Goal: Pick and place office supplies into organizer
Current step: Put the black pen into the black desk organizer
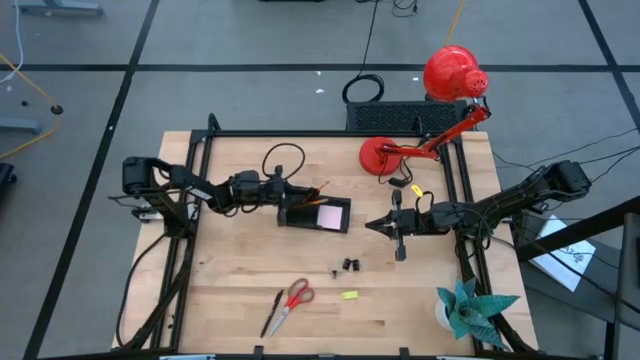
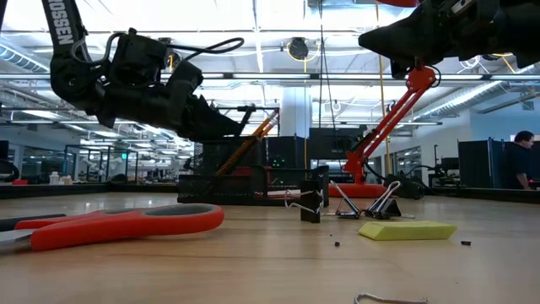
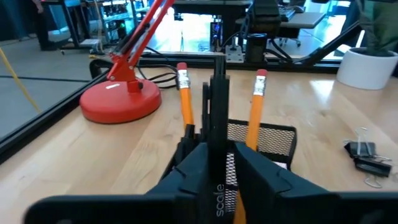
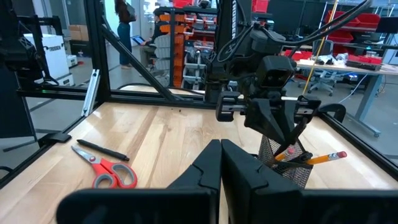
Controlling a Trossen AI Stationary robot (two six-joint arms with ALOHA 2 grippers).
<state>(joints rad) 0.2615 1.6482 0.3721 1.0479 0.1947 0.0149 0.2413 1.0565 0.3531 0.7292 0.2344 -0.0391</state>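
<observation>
- Left hand (image 1: 283, 196) is over the organizer (image 1: 314, 213), with a slim black stick-like item (image 3: 217, 106) standing upright between its fingers above the pencil compartment. Can't tell if it's gripping or letting go.
- Two orange pencils (image 3: 185, 93) already lean in that compartment, and the pink sticky-note pad (image 1: 329, 215) sits in the tray section.
- Right hand (image 1: 378, 226) hangs closed and empty just right of the organizer.
- Scissors (image 1: 290, 301), a black pen (image 1: 272, 313), the yellow piece (image 1: 348, 295) and two clips (image 1: 349, 265) lie on the tabletop (image 1: 230, 270) nearer the front edge.
- I reckon the scissors are stiff and heaviest, so pinch at the pivot. The clips are tiny and slippery; grab their bodies.
</observation>
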